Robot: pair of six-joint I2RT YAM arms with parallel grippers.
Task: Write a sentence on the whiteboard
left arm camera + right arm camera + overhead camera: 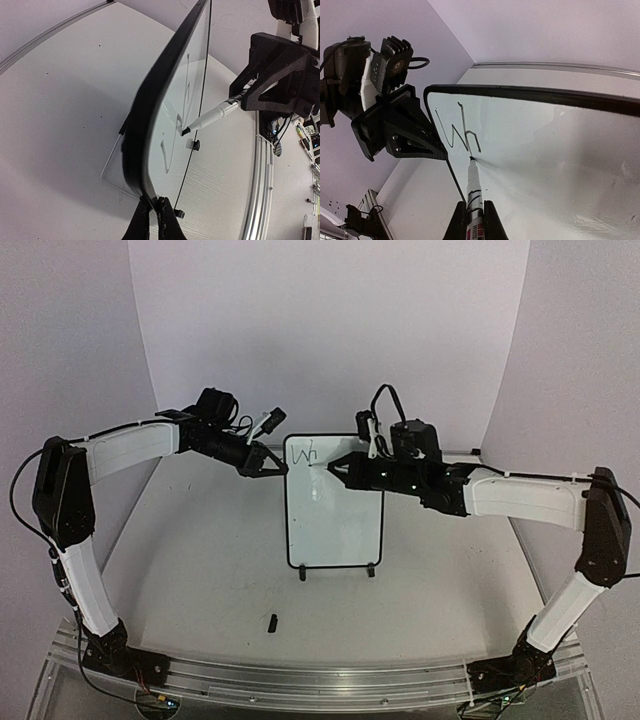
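The whiteboard [335, 525] stands upright on its two black feet at the table's middle. My left gripper [268, 467] is shut on the board's upper left edge; in the left wrist view its fingertips [154, 206] pinch the black frame of the whiteboard [145, 125]. My right gripper [342, 466] is shut on a white marker [472, 187] whose tip touches the board just below the lettering. The sentence [457, 131] reads "Wh" at the board's top left corner, and it also shows in the top view [305, 452] and the left wrist view [175, 142].
A small black marker cap [272, 621] lies on the table in front of the board, toward the left arm's base. White curved backdrop walls close in the table on three sides. The metal rail [320, 680] runs along the near edge.
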